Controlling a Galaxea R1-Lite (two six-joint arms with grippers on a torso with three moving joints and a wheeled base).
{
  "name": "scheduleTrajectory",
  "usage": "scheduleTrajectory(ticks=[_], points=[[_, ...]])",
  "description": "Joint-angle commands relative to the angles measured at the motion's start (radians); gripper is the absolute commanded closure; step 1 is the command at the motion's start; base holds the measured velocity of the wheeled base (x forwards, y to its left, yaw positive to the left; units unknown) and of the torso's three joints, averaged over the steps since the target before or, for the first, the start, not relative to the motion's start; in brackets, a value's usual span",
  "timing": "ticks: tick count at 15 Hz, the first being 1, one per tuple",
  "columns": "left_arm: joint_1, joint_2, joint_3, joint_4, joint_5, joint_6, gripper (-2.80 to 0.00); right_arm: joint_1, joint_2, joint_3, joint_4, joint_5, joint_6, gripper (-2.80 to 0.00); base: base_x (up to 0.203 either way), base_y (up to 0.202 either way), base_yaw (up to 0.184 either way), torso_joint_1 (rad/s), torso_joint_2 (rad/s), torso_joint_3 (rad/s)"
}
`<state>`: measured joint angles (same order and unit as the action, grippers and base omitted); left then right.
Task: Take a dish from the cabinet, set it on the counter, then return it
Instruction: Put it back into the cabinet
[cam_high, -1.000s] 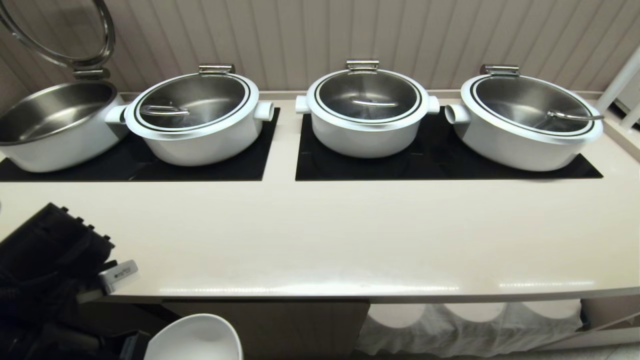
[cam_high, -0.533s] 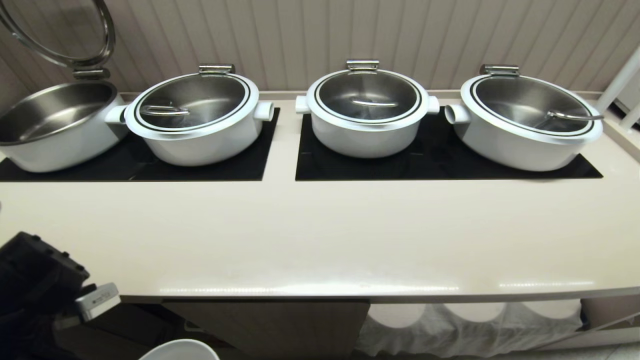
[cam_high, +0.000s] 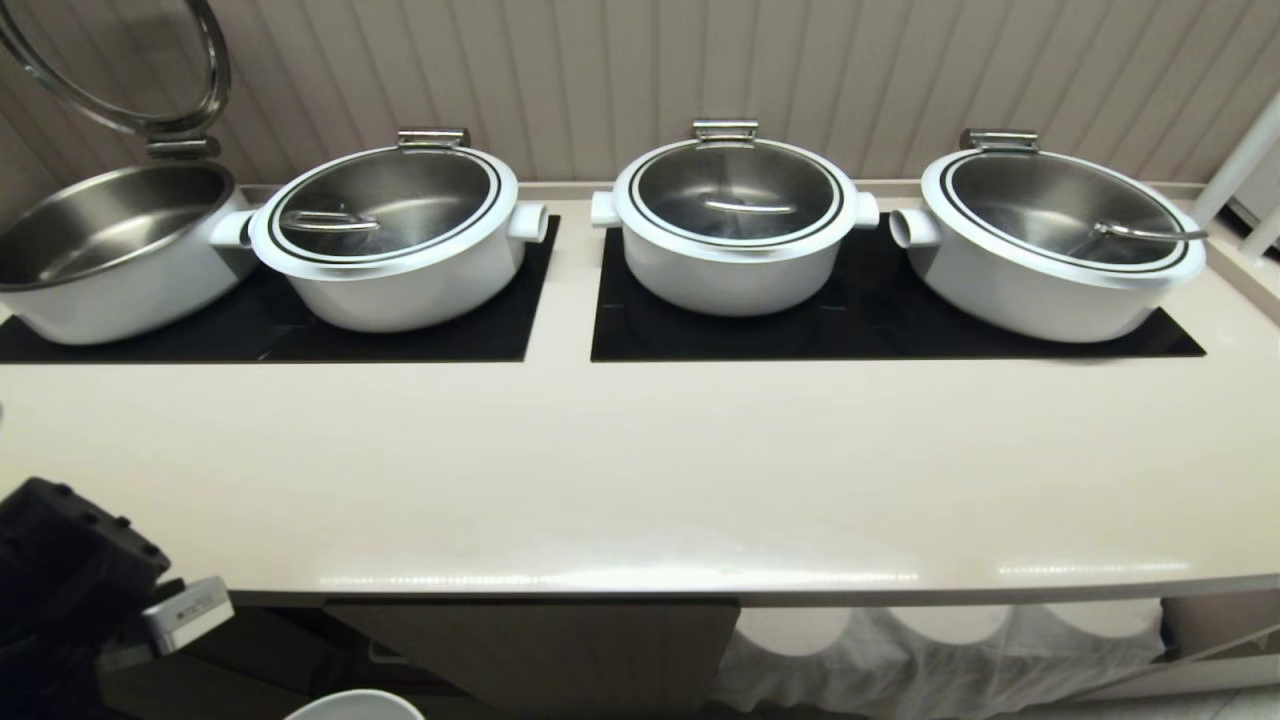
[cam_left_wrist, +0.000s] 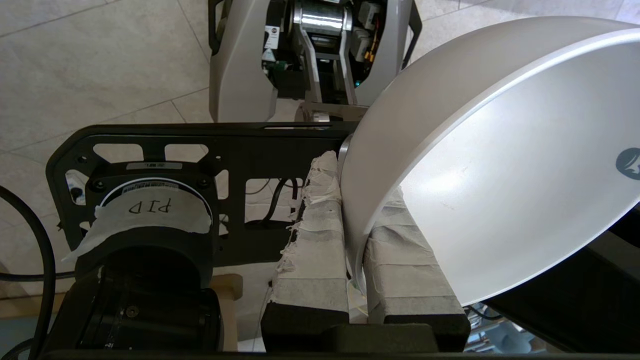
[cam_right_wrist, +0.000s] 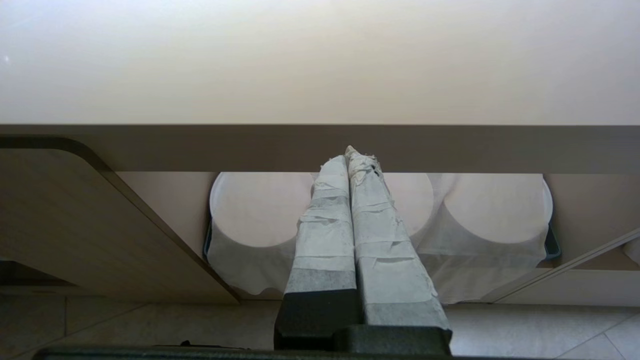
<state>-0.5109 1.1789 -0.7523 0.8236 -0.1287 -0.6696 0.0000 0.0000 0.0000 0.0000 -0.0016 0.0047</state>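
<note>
The left gripper (cam_left_wrist: 356, 260) is pinching the bowl (cam_left_wrist: 500, 165) by its rim, below the counter (cam_high: 640, 480) edge. Glossy, stiff and breakable, the bowl is probably light but slippery, so the rim is the best hold. The right gripper (cam_right_wrist: 350, 175), jaws together, is idling below the counter.

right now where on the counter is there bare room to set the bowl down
The counter is bare along its whole front strip, from the black glass panels to the front edge. The back is crowded: four white pots fill the panels. The left gripper holds the dish by its rim, below the front edge.
</note>
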Motion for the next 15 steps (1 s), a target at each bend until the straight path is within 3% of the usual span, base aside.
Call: scheduleTrajectory(ticks=[1, 15], points=[[-0.001, 0.003, 0.001, 0.005, 0.000, -0.004, 0.00, 0.000, 0.000, 0.000, 0.000, 0.000, 0.000, 0.00, 0.000, 0.000, 0.000, 0.000, 0.00, 0.000], [-0.001, 0.008, 0.016, 0.003, -0.006, -0.004, 0.00, 0.000, 0.000, 0.000, 0.000, 0.000, -0.001, 0.00, 0.000, 0.000, 0.000, 0.000, 0.00, 0.000]])
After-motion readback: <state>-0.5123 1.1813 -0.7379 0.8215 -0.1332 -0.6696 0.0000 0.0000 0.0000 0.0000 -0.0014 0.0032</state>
